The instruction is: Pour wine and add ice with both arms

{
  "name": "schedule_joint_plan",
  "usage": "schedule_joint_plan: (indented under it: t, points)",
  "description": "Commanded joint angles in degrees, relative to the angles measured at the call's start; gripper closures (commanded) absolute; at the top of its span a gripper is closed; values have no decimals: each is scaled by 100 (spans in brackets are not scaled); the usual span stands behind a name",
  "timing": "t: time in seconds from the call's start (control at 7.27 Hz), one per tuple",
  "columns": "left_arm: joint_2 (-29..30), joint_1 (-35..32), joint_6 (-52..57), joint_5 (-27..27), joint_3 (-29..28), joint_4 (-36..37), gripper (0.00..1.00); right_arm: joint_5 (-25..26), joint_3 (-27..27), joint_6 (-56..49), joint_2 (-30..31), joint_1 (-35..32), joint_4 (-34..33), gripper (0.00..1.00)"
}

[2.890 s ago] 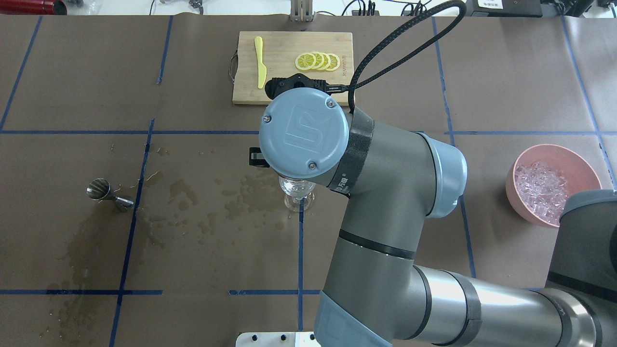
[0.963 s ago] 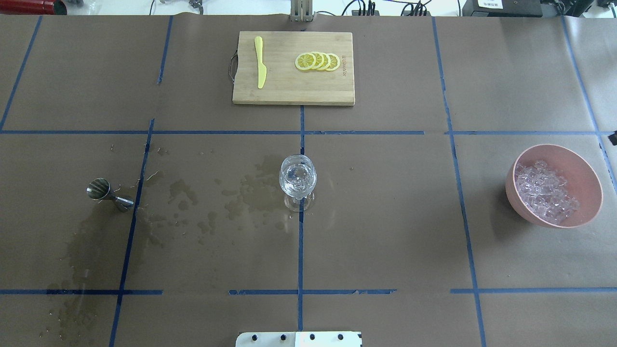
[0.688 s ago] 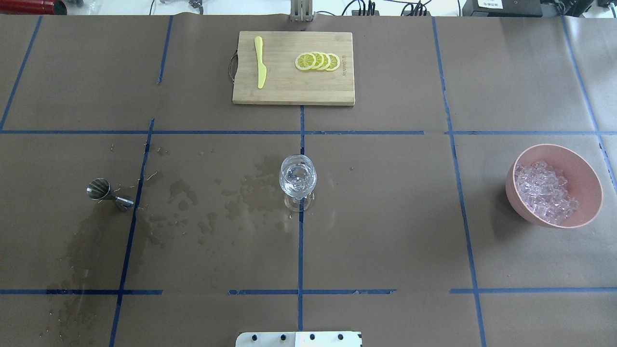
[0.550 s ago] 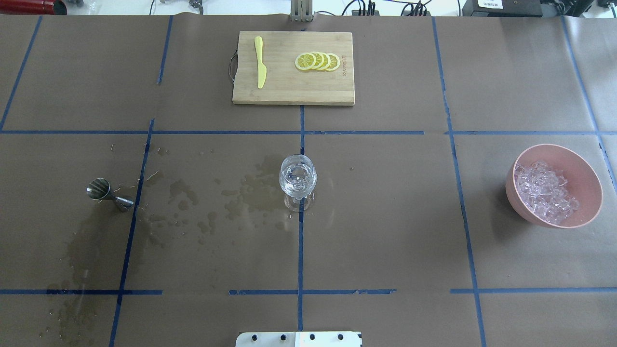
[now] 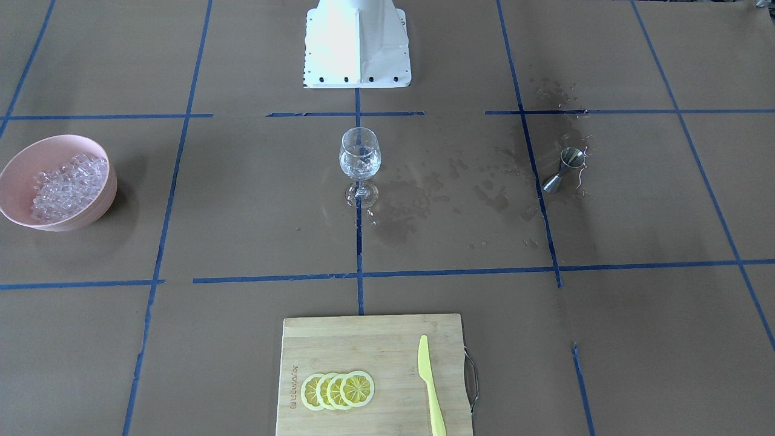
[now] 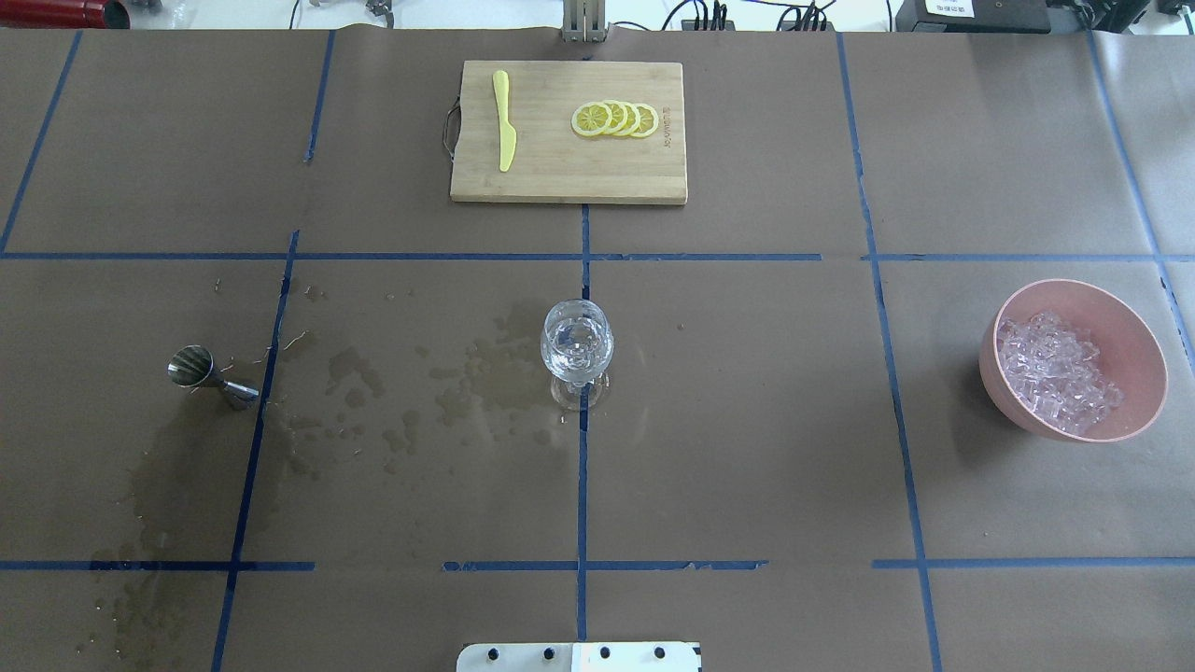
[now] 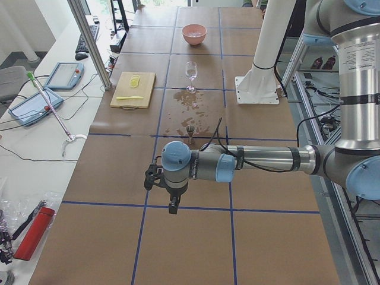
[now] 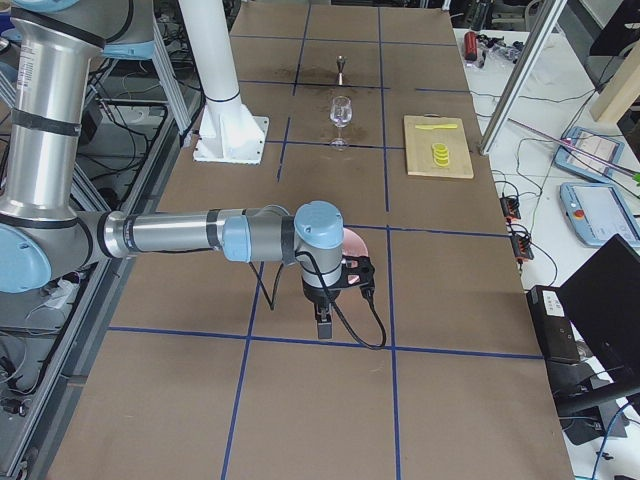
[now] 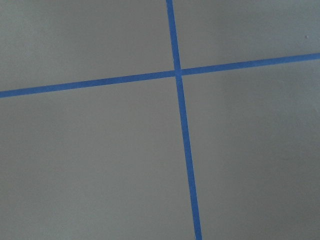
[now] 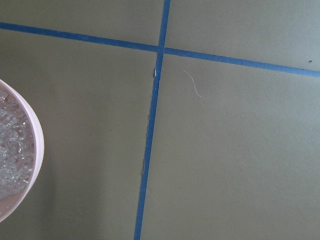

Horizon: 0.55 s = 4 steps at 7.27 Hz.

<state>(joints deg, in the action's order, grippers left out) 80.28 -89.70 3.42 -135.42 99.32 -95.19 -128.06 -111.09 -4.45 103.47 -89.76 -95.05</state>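
Observation:
A clear stemmed wine glass [image 6: 577,350] stands upright at the table's centre, also in the front view [image 5: 359,160]. Its bowl holds clear glassy contents; I cannot tell wine from ice there. A heap of ice [image 6: 1055,373] fills a pink bowl [image 6: 1141,329] at the right. The bowl's rim [image 10: 34,150] shows in the right wrist view. My left gripper [image 7: 172,205] hangs over bare paper far to the left. My right gripper [image 8: 322,325] hangs just past the bowl. Both show only in side views, so I cannot tell if they are open or shut.
A steel jigger [image 6: 210,373] stands left of the glass among wet stains [image 6: 485,373]. A wooden board [image 6: 568,182] at the far centre carries lemon slices [image 6: 616,119] and a yellow knife [image 6: 504,121]. The white post base [image 6: 579,656] is at the near edge.
The right arm, which hung over the glass, has pulled back to the right and left the overhead view. The glass, bowl and jigger have not moved.

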Motion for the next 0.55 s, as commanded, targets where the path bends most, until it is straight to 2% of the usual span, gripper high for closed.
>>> schedule_joint_plan:
  t: [0.0, 0.28, 0.41]
  points:
    - [-56, 5, 0, -2, 34, -8, 0, 18, -169, -12, 33, 20, -260, 0]
    - [-65, 5, 0, -90, 34, 10, 0, -78, 261, 32, 42, 29, -242, 0]
    - [-65, 5, 0, -90, 34, 10, 0, -79, 281, 41, 33, 29, -242, 0]
